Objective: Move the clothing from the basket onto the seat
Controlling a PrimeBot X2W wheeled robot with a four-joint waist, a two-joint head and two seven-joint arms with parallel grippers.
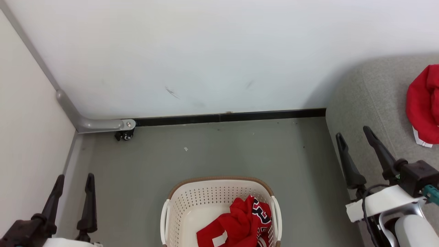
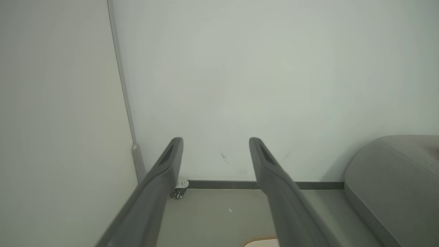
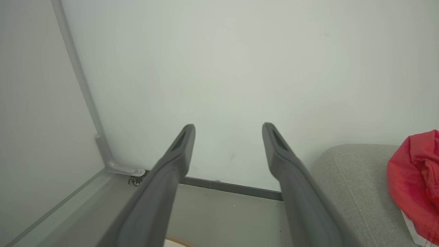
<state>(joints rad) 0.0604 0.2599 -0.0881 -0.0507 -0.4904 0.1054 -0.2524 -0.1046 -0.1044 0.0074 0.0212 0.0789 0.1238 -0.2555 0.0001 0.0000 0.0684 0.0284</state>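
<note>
One red garment [image 1: 423, 103] is laid on the seat [image 1: 370, 96]. The jersey [image 1: 243, 219] is kept in the basket [image 1: 219, 179] on the floor [image 1: 219, 151]. The left gripper [image 1: 76, 175] and right gripper [image 1: 353, 132] are held wide open, with nothing in them, likely so the jersey can be picked next.

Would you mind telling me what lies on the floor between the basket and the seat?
Nothing: in the head view the grey floor between the basket and the seat is bare.
</note>
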